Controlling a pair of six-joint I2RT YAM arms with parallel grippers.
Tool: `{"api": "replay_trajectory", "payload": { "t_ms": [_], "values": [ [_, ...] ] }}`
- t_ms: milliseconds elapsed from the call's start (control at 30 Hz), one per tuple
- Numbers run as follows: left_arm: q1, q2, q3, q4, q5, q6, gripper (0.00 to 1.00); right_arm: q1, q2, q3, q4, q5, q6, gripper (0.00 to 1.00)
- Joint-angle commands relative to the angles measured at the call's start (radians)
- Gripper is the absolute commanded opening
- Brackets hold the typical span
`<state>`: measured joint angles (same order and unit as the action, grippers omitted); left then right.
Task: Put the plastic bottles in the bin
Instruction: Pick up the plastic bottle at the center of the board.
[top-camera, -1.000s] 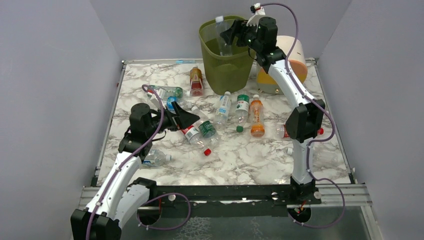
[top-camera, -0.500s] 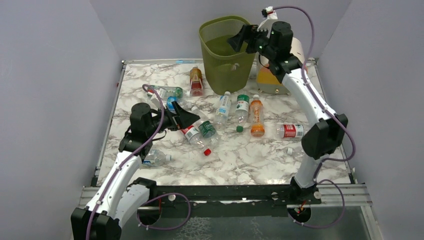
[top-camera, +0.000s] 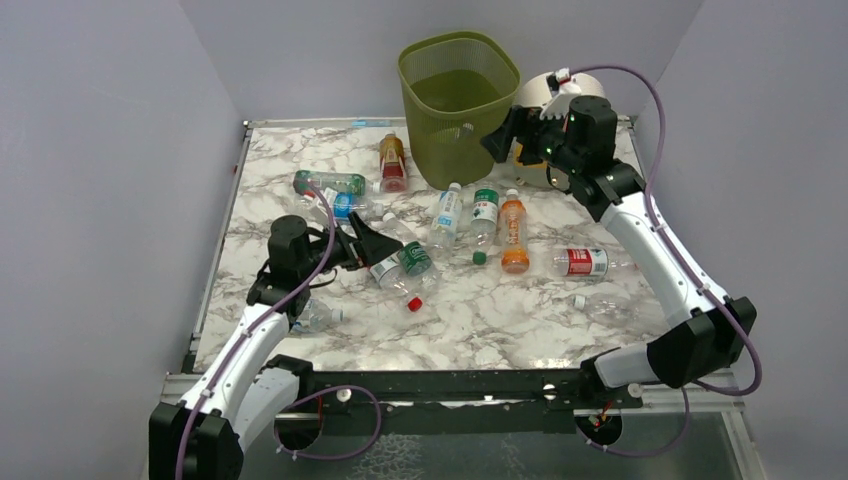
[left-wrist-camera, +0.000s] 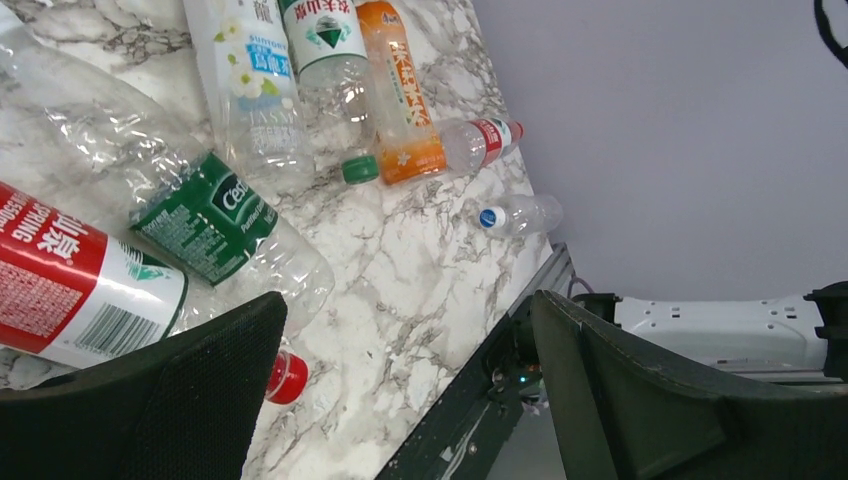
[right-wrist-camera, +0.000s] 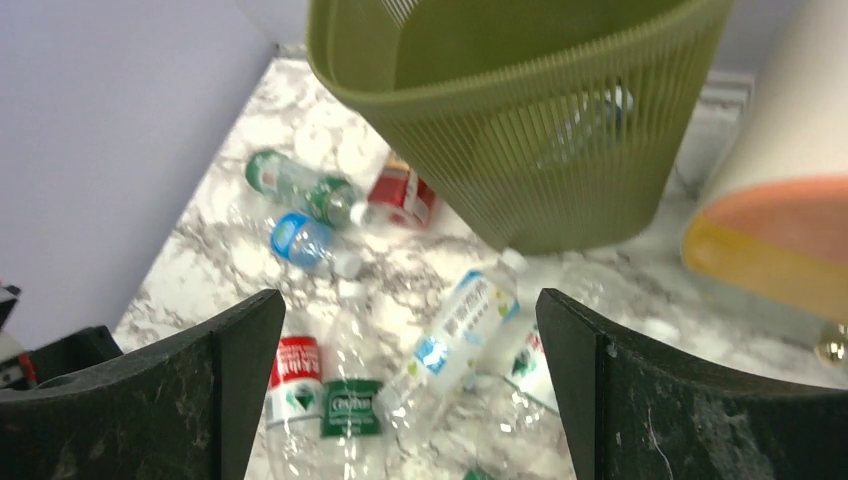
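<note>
On the grey-veined white marble table (top-camera: 480, 325), nearest at the left: a crumpled clear plastic bottle (top-camera: 315, 316), lying flat. Just beyond, the left gripper (top-camera: 382, 246), fingers spread wide, holding nothing, well above a red-labelled clear bottle with red cap (top-camera: 392, 277) and a green-labelled clear bottle (top-camera: 415, 258). Lie side by side, touching. Off to the right, a small blue-capped clear bottle (top-camera: 582, 300) and a red-labelled bottle on its side (top-camera: 580, 262). Mid-table, an orange-filled bottle (top-camera: 514, 232), a green-and-white-labelled bottle (top-camera: 485, 210) with green cap, a blue-and-white-labelled bottle (top-camera: 447, 213). Farther left, a green-labelled bottle (top-camera: 330, 183), a blue-labelled bottle (top-camera: 340, 203), an amber bottle with red label (top-camera: 392, 163). Farthest, the tall olive-green mesh bin (top-camera: 455, 150), upright at the back edge; through its mesh, dimly, one clear bottle (right-wrist-camera: 590, 115). Just beside its right wall, the right gripper (top-camera: 500, 138), fingers wide apart, empty. Beside that, a cream drum with orange-and-yellow face (right-wrist-camera: 780, 230).
</note>
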<state>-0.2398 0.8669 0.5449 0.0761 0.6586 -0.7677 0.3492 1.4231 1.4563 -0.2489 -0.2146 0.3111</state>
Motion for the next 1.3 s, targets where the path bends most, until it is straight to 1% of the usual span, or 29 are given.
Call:
{"api": "replay_trajectory", "payload": {
  "t_ms": [0,133,267,433,667,767,867,967,1267],
  "values": [
    [-0.004,-0.045,-0.039,0.085,0.05,-0.042,0.99,-0.004,-0.084,-0.096,-0.092,0.045,-0.024,0.99],
    [-0.005,-0.081,-0.085,0.104,0.055,-0.054,0.99,-0.004,-0.126,-0.169,-0.132,0.041,-0.025,0.99],
    [-0.005,-0.063,-0.138,0.153,0.052,-0.079,0.99,-0.004,-0.152,-0.23,-0.151,0.075,-0.022,0.99],
    [-0.004,0.057,-0.129,0.185,0.062,-0.064,0.99,-0.004,-0.149,-0.29,-0.157,0.121,0.013,1.0],
    [-0.004,0.278,0.007,0.118,0.049,0.073,0.99,-0.004,-0.056,-0.331,-0.113,0.062,0.073,0.99],
    [-0.004,0.373,0.038,0.157,0.057,0.086,0.99,-0.004,-0.038,-0.373,-0.047,0.059,0.091,0.99],
    [-0.004,0.453,0.04,0.244,0.084,0.054,0.99,-0.004,-0.013,-0.377,-0.046,0.089,0.097,0.99],
    [-0.004,0.522,0.055,0.278,0.098,0.043,0.99,-0.004,0.004,-0.376,-0.064,0.141,0.098,0.99],
    [-0.004,0.578,0.094,0.369,0.111,0.02,0.99,-0.004,0.05,-0.378,-0.088,0.165,0.083,0.99]
  ]
}}
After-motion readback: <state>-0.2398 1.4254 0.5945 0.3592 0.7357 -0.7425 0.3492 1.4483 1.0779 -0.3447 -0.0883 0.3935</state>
